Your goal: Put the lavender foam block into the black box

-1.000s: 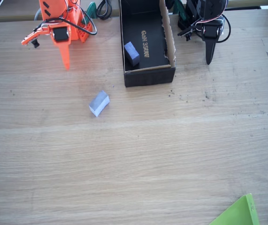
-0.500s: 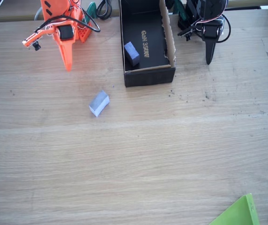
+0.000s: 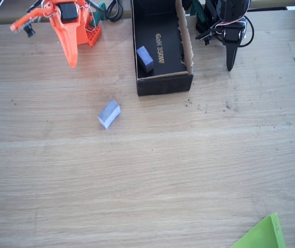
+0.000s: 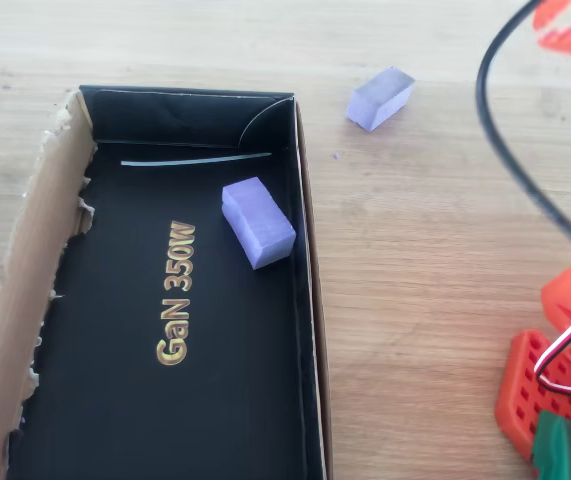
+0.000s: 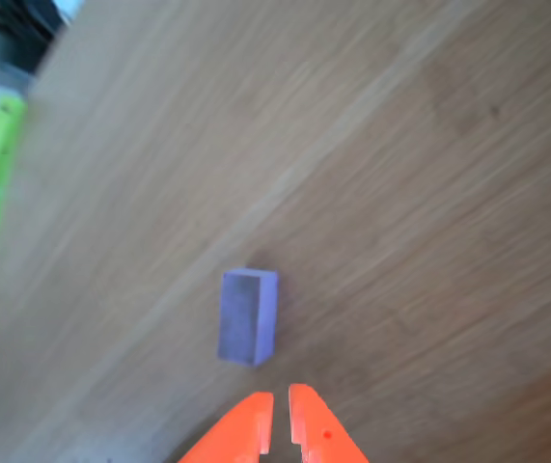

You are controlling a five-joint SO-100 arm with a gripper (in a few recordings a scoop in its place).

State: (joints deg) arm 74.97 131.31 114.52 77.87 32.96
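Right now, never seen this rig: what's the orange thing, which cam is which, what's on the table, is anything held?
The orange thing is a small robot arm; its end effector is a two-finger pincer. In the fixed view, looking down at the wooden table, it hangs near the top left, pointing down. The wrist view rides on the arm, so the two orange fingertips sit at the bottom edge, close together with a narrow gap and nothing between them. The overhead view looks down from close above the box.

On the table: the lavender foam block lies on bare wood, apart from the black box. A darker violet block already lies inside the box, beside the gold lettering. A green sheet corner shows at the bottom right. The black arm at the top right is a second arm.

Nothing is held.
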